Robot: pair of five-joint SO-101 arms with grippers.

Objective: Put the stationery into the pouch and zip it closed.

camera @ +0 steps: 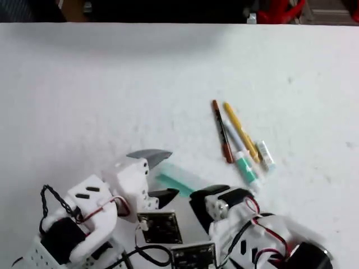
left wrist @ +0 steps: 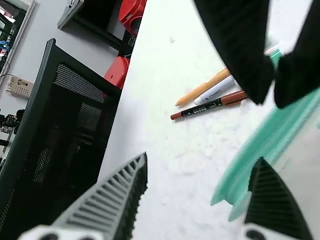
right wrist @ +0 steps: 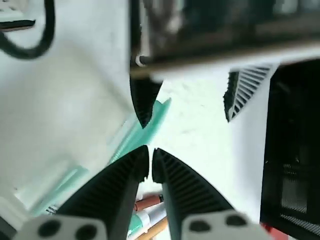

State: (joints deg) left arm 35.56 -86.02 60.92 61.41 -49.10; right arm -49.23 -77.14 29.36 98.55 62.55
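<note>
my left claw gapes wide and holds nothing. the teal edge of the pouch lies between its fingers, nearer the black one. my right claw is all but closed, its tips just above that same edge, and i see nothing caught between them. the pouch lies flat on the table right in front of both arms. the pens lie bunched together beyond it, outside the pouch and apart from both claws.
</note>
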